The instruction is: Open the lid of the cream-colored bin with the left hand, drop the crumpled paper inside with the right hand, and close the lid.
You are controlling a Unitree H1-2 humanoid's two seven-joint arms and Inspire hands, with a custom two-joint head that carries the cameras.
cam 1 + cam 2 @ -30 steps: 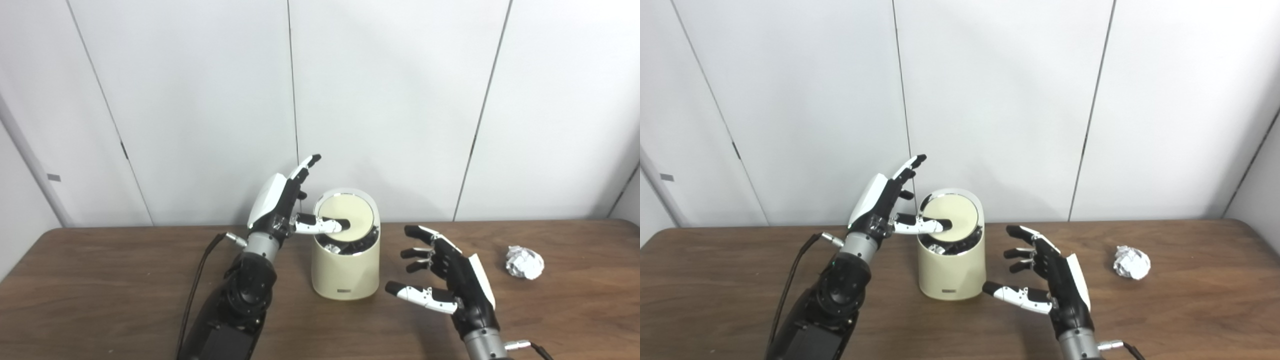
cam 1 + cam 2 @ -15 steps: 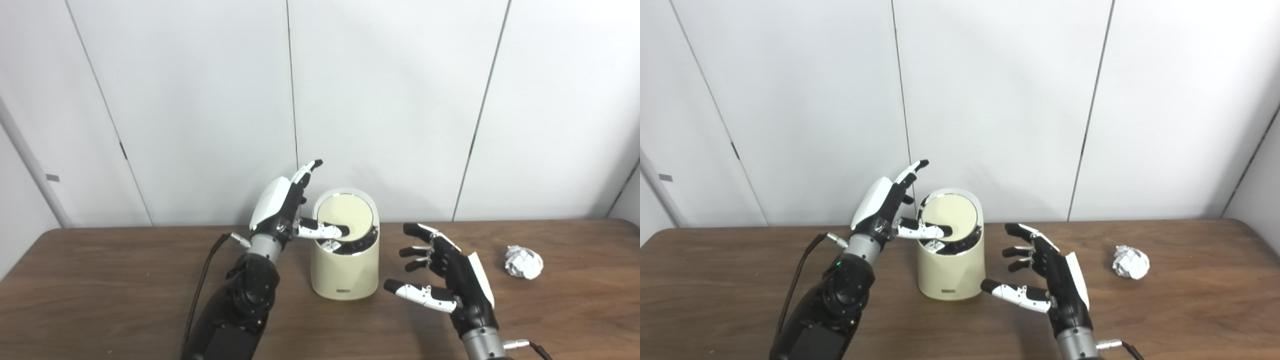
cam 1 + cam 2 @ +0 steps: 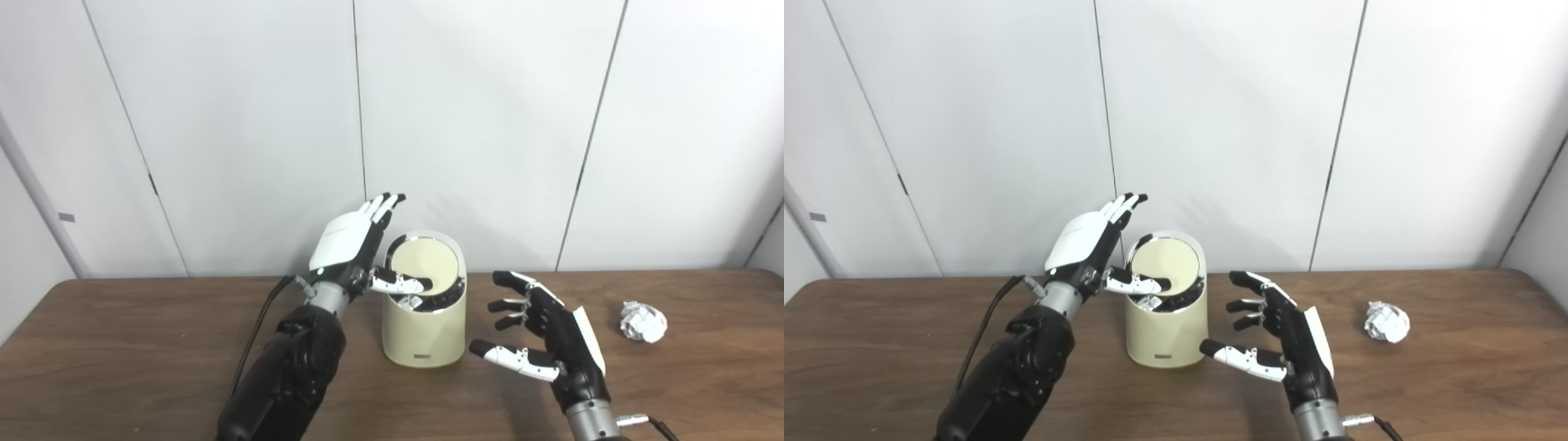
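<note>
White panels back a brown surface (image 3: 122, 343). Left hand (image 3: 358, 245), fingers spread, holds its thumb over the bin (image 3: 422, 327) lid (image 3: 424, 264); right hand (image 3: 545, 343), wide and empty, sits between bin and paper (image 3: 642, 321).

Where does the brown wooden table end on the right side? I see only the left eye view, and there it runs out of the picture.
Observer: The right eye view shows the far right corner of the brown wooden table.
Operator: Is the crumpled white paper ball close to that side?
Observer: Not very. Bare wood shows between the crumpled white paper ball and the table's right edge.
</note>
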